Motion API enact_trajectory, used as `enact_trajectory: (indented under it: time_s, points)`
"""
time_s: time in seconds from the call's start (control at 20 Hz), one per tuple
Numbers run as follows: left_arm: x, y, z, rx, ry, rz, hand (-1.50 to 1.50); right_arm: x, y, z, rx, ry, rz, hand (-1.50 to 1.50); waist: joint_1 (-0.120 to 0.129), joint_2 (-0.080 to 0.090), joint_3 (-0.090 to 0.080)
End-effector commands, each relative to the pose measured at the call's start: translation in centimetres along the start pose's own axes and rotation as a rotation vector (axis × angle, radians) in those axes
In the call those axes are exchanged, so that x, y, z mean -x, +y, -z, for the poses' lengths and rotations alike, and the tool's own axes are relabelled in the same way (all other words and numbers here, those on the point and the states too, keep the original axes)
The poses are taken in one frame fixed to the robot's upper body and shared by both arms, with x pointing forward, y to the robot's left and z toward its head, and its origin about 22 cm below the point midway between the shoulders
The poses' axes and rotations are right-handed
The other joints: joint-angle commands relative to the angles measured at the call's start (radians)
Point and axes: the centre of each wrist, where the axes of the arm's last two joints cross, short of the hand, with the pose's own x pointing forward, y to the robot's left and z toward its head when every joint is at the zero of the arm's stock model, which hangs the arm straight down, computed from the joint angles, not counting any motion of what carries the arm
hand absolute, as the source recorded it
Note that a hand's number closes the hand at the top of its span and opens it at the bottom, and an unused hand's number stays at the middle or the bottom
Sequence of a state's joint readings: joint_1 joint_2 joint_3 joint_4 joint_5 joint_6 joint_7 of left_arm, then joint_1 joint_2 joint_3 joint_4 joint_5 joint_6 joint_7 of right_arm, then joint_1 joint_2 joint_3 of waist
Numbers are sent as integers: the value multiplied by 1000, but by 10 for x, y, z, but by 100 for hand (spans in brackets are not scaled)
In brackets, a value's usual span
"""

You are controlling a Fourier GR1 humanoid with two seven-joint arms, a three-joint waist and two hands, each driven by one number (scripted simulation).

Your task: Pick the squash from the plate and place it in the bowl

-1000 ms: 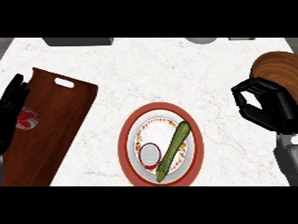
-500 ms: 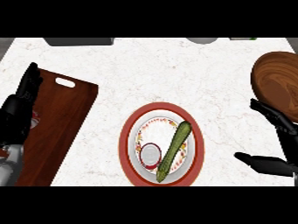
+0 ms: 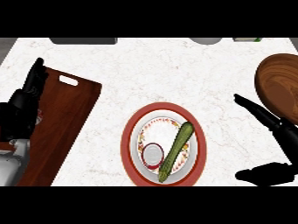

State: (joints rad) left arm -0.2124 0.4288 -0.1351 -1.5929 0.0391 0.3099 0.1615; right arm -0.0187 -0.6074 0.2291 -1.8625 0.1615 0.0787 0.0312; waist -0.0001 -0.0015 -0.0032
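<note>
A long green squash [image 3: 176, 151] lies slantwise on the red-rimmed patterned plate [image 3: 133, 144] at the counter's middle front. The brown wooden bowl [image 3: 288, 89] sits at the right edge. My right hand [image 3: 285, 136] is open between plate and bowl, fingers stretched up and left, thumb spread out below; it touches nothing. My left hand [image 3: 21, 112] stays open with fingers up over the cutting board at the left.
A dark red-brown cutting board [image 3: 56, 127] with a handle slot lies at the left. A small white round item [image 3: 153, 153] rests on the plate beside the squash. Grey and pale objects line the counter's far edge [image 3: 83, 40].
My right hand went from curled near the bowl to open, dropping toward the front right. My left hand rose a little over the board.
</note>
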Motion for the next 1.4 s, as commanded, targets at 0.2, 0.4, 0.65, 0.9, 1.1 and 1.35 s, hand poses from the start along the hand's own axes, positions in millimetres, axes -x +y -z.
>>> enact_trajectory:
  time_s: [0.2,0.4,0.65,0.9,1.1,1.35]
  points:
    - [7,1,7,2,5,10,0,-63,23,34,-243,113,-180,-150,8,2,2]
    - [0,-16,9,2,12,8,0,-77,44,56,-328,139,-166,-150,4,2,3]
    - [-2,-10,7,11,-1,-11,0,-76,73,65,-438,177,-238,-150,3,2,3]
    - [-2,-9,-6,14,-6,-13,0,-82,99,73,-503,301,-320,-150,9,-1,3]
    - [7,-12,9,9,3,-10,0,-77,107,97,-516,354,-364,-150,4,2,3]
    - [-1,-2,14,3,4,4,0,-59,116,91,-504,346,-327,-150,1,2,3]
